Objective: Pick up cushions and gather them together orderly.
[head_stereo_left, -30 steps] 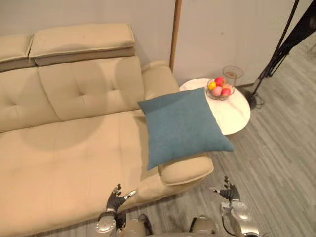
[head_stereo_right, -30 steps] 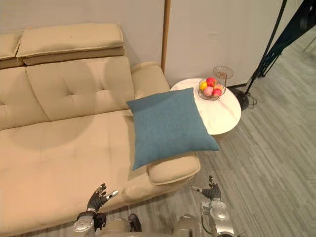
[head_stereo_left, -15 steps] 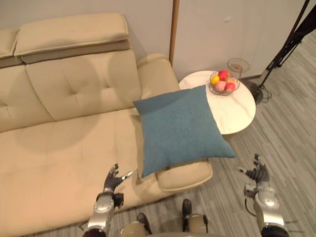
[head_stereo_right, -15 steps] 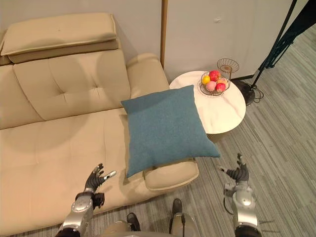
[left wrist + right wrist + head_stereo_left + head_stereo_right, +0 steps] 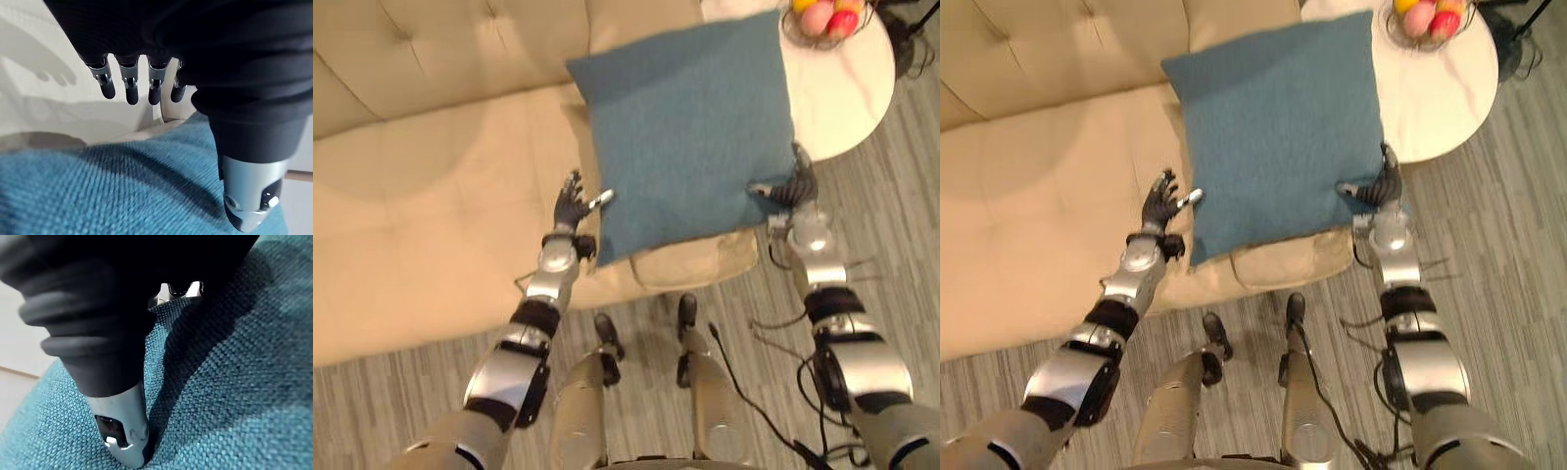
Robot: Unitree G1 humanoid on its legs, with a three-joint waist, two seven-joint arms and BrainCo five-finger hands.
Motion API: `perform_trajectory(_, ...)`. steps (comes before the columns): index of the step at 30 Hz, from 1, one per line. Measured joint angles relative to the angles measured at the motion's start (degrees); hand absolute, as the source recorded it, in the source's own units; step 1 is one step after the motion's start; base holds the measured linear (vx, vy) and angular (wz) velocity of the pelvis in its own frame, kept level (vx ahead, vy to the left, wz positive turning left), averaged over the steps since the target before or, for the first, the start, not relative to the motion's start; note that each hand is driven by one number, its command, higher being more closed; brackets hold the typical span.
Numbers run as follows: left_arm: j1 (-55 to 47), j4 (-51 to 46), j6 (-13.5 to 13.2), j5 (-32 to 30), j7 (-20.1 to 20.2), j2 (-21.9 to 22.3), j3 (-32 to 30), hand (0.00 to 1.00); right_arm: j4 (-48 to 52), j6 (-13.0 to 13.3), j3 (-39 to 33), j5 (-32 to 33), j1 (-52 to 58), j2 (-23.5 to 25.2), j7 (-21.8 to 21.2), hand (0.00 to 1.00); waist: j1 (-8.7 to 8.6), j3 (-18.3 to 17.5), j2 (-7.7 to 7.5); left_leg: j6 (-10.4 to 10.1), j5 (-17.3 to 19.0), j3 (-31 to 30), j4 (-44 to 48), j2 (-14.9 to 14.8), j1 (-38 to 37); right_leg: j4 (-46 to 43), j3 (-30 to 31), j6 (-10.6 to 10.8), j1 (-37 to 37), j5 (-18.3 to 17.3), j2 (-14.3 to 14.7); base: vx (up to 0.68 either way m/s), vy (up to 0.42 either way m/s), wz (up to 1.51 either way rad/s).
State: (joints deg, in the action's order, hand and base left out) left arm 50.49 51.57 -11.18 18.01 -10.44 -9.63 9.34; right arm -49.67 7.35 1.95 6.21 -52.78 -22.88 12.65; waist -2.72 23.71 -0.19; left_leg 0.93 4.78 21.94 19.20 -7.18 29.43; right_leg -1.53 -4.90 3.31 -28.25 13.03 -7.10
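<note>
A square blue cushion [image 5: 685, 117] lies tilted over the beige sofa's right armrest [image 5: 697, 264]. My left hand [image 5: 572, 206] is open at the cushion's lower left edge, with straight fingers [image 5: 128, 89] over the sofa seat and the thumb [image 5: 250, 196] above the blue fabric [image 5: 98, 196]. At the cushion's lower right corner is my right hand [image 5: 798, 186], also open, fingers pointing up along the edge. Its thumb [image 5: 120, 431] rests on the cushion's weave [image 5: 234, 382].
The beige sofa [image 5: 431, 196] spreads to the left with a wide bare seat. A round white side table [image 5: 847, 98] stands just right of the cushion, with a wire bowl of fruit [image 5: 822, 15] on it. Grey plank floor [image 5: 411, 392] lies in front.
The camera has tipped down and closer. Both hands have risen from below the sofa front to the cushion's two lower sides; the right thumb now touches it.
</note>
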Motion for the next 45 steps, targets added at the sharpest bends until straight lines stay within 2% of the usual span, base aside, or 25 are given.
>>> perform_trajectory(3,5.60,2.62,-0.39,3.18,-2.19,1.67,-0.09,1.00,-1.47,-1.23,3.25,0.49,-5.73,0.33,1.11,1.00,-0.23,0.90,0.08,-0.06,0.05,0.58,1.85,-1.11,3.04,0.76,0.96,-0.32,-2.32,1.23,0.74,-0.15,-0.040,-0.15)
perform_trajectory(7,6.99,2.25,-0.67,7.50,-3.70,0.23,-0.94,1.00,1.59,-1.41,6.31,0.84,-7.00,0.43,1.71,1.00,0.50,0.93,0.07,-0.17,0.12,2.04,3.94,-3.67,5.05,0.86,2.06,-0.98,-4.27,1.72,2.19,-0.07,-0.096,-0.23)
perform_trajectory(10,6.95,-0.40,-0.54,10.22,-4.79,-1.78,-0.94,1.00,9.28,-1.50,9.90,2.81,-6.17,0.45,2.07,1.00,0.49,0.93,0.06,-0.52,0.27,2.74,5.11,-5.60,5.24,1.32,2.54,-1.21,-4.29,1.89,3.70,0.00,-0.108,-0.19)
perform_trajectory(13,6.50,-5.89,-0.30,10.61,-5.06,-4.33,-0.88,1.00,20.37,-1.34,11.13,2.83,-1.94,0.45,2.19,1.00,0.75,0.93,0.05,-1.12,0.20,3.69,4.81,-6.16,4.51,1.92,3.24,-2.04,-4.14,2.86,4.31,0.05,-0.113,-0.18)
perform_trajectory(14,6.31,-6.52,-0.28,10.60,-5.12,-4.52,-0.88,1.00,21.27,-1.32,11.14,2.84,-1.28,0.45,2.19,1.00,0.74,0.92,0.05,-1.14,0.18,3.73,4.80,-6.16,4.38,1.92,3.24,-2.05,-4.07,2.87,4.32,0.08,-0.083,-0.09)
perform_trajectory(19,-3.46,-20.97,-0.31,8.24,-6.00,-6.00,-0.27,1.00,34.25,-1.05,11.18,3.05,11.90,1.39,2.21,1.00,0.25,0.90,0.03,-1.47,0.03,3.66,2.66,-5.74,-0.96,2.35,3.21,-1.92,0.56,2.73,4.51,0.11,-0.051,-0.01)
perform_trajectory(21,-10.55,-27.73,-0.33,5.65,-6.08,-6.22,-0.16,1.00,41.75,-0.94,11.19,3.19,19.79,2.50,2.21,1.00,0.25,0.84,0.00,-2.25,0.64,3.10,1.83,-5.43,-4.00,3.15,3.10,-1.99,3.98,1.58,4.53,0.11,-0.033,0.03)
perform_trajectory(25,-23.30,-37.33,-0.44,1.89,-6.17,-6.21,-0.22,1.00,50.42,-0.02,12.08,2.60,28.71,5.13,1.96,1.00,0.07,0.42,0.00,-2.83,0.93,1.56,-0.50,-4.59,-9.07,3.98,1.51,-2.20,9.45,-0.09,4.45,0.09,-0.042,0.21)
perform_trajectory(28,-34.56,-44.30,-0.47,0.61,-6.21,-3.83,-0.30,1.00,55.94,2.61,13.13,2.18,34.71,7.12,0.51,1.00,0.48,-3.44,0.03,-3.38,-0.01,0.37,-2.93,-3.57,-11.45,4.27,0.01,-2.13,11.63,-0.97,4.03,0.08,-0.013,0.24)
perform_trajectory(31,-44.79,-48.30,-0.57,-1.12,-6.20,-1.27,-0.33,1.00,59.77,4.08,14.59,2.07,40.15,8.21,-1.91,1.00,0.84,-7.09,0.07,-3.60,-0.78,-0.78,-6.38,-2.07,-16.42,4.40,-1.47,-1.60,15.92,-2.20,3.46,0.10,0.027,0.28)
perform_trajectory(33,-50.77,-51.40,-0.84,-2.35,-6.20,-0.35,-0.33,1.00,61.02,5.99,15.22,1.15,43.89,9.25,-3.82,1.00,1.63,-10.02,-0.02,-3.34,-2.12,-0.88,-10.61,-0.54,-20.34,4.35,-1.50,-0.83,18.17,-2.88,2.75,0.08,0.039,0.16)
perform_trajectory(36,-54.28,-53.72,-2.47,-2.95,-6.20,-0.15,-0.87,1.00,61.12,6.59,15.94,-0.09,45.04,10.45,-4.21,1.00,2.10,-11.18,-0.13,-2.77,-3.00,-0.39,-12.83,0.87,-22.48,3.69,-1.18,-0.37,18.87,-3.21,1.79,0.01,0.065,0.01)
perform_trajectory(39,-54.38,-53.76,-2.61,-3.09,-6.20,-0.17,-1.11,1.00,60.49,6.82,16.06,-1.13,45.13,11.20,-4.20,1.00,2.72,-11.20,-0.17,-1.98,-3.48,-0.03,-12.11,2.07,-22.08,-1.11,-1.14,0.36,16.24,-3.69,0.49,-0.08,0.099,0.00)
perform_trajectory(40,-54.44,-53.70,-2.56,-3.74,-6.18,-0.13,-1.21,1.00,59.68,6.89,16.02,-1.75,45.25,11.27,-4.19,1.00,3.05,-11.29,-0.17,-0.22,-4.06,0.35,-12.49,1.51,-22.08,-4.13,-1.07,2.67,15.34,-5.64,0.23,-0.12,0.074,0.05)
perform_trajectory(41,-54.34,-53.59,-2.52,-4.25,-6.12,-0.10,-1.40,1.00,59.25,6.94,15.98,-1.79,45.27,11.29,-4.15,1.00,2.87,-11.26,-0.25,0.28,-4.11,0.23,-12.31,1.48,-21.82,-10.21,-1.01,1.86,13.73,-9.55,-0.34,-0.14,0.024,0.42)
perform_trajectory(42,-54.53,-53.08,-2.34,-4.82,-6.02,-0.09,-1.50,1.00,57.71,7.34,15.98,-1.89,45.68,11.37,-4.14,1.00,2.51,-11.26,-0.25,0.75,-4.37,-1.56,-11.91,1.56,-21.96,-22.86,-1.00,-0.34,12.37,-16.74,-1.14,-0.12,-0.032,0.75)
perform_trajectory(43,-55.32,-52.96,-2.23,-5.20,-5.95,-0.13,-1.56,1.00,55.79,7.42,15.98,-2.21,45.89,11.53,-4.14,1.00,2.53,-11.39,-0.44,0.70,-4.71,-3.73,-11.73,1.76,-22.35,-30.61,-0.99,1.42,13.99,-21.37,-1.04,-0.11,-0.044,0.85)
perform_trajectory(44,-55.76,-52.96,-2.24,-5.20,-5.90,-0.14,-1.58,1.00,54.98,7.43,15.98,-2.30,45.88,11.56,-4.14,1.00,2.61,-11.52,-0.61,0.60,-4.98,-4.89,-11.59,2.00,-22.25,-32.34,-1.15,1.86,15.31,-23.01,-0.97,-0.09,-0.099,0.92)
perform_trajectory(45,-56.25,-52.96,-2.24,-5.20,-5.83,-0.10,-1.59,1.00,53.98,7.45,15.99,-2.33,45.87,11.56,-4.14,1.00,3.31,-11.93,-1.20,0.30,-6.26,-6.83,-11.39,2.69,-21.23,-31.01,-1.29,1.25,18.15,-25.86,-0.72,-0.12,-0.141,0.71)
